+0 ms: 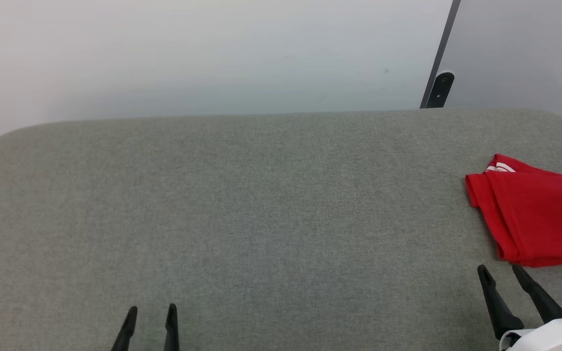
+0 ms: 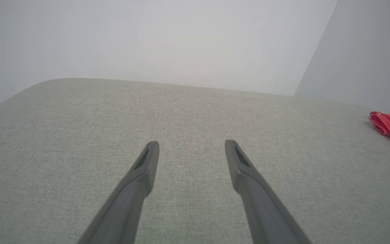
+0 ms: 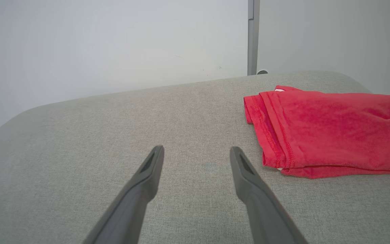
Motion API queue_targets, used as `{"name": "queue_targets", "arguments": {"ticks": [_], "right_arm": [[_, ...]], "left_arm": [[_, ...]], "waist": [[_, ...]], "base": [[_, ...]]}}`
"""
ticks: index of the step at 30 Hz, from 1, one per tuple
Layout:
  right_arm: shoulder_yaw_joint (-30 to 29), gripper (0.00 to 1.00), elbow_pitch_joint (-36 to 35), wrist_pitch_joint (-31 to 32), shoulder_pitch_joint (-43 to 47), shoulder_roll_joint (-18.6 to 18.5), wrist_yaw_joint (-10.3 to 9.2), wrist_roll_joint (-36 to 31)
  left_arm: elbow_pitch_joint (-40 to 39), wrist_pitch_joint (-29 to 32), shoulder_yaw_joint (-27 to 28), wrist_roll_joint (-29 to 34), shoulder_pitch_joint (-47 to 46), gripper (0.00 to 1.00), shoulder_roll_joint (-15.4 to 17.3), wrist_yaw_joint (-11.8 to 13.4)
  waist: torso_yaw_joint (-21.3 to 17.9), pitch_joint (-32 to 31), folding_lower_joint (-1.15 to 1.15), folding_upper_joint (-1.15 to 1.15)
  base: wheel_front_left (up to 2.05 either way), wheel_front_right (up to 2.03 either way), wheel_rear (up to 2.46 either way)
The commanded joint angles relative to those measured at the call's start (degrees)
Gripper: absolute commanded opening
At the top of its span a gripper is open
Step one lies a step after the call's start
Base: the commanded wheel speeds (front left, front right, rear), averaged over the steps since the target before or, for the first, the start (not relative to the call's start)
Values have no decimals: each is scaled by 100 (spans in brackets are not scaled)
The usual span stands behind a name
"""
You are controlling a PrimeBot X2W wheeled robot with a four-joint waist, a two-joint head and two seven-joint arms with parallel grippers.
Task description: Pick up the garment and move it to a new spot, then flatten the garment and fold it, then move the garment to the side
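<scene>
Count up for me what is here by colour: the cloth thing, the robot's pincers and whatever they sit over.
Red: 1, the folded garment
Black: 2, the left gripper and the right gripper, both open and empty
Grey: 1, the padded surface under them
Total: 4

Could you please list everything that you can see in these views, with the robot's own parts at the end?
garment: one, red with a little white striping, folded, at the right end of the padded surface.
padded surface: one, grey fabric, across the foreground.
wall: one, white, behind the surface.
post: one, dark grey, slanting up behind the surface's far right corner.
left gripper: one, dark fingers, open and holding nothing, lower left above the surface.
right gripper: one, dark fingers, open and holding nothing, just short of the garment and apart from it.
</scene>
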Motion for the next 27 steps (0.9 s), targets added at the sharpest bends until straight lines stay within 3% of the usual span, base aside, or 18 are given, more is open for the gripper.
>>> {"name": "queue_targets", "arguments": {"ticks": [1, 15, 16, 20, 27], "right_arm": [[17, 100, 0, 3, 9, -1, -5, 19], [122, 100, -21, 8, 32, 3, -5, 51], [99, 0, 23, 3, 2, 6, 0, 40], [110, 0, 228, 7, 51, 73, 0, 115], [35, 0, 366, 11, -67, 155, 0, 771]], "left_arm": [[-22, -6, -6, 6, 35, 100, 24, 27], [-8, 38, -85, -54, 61, 100, 65, 54], [32, 44, -80, -40, 3, 0, 51, 20], [217, 85, -87, -126, -9, 0, 21, 9], [313, 271, -24, -927, -190, 0, 16, -43]], "waist": [[-3, -9, 0, 0], [-1, -41, 0, 0], [-1, -43, 0, 0], [0, -44, 0, 0], [7, -46, 0, 0]], "base": [[0, 0, 0], [0, 0, 0], [0, 0, 0], [0, 0, 0], [0, 0, 0]]}}
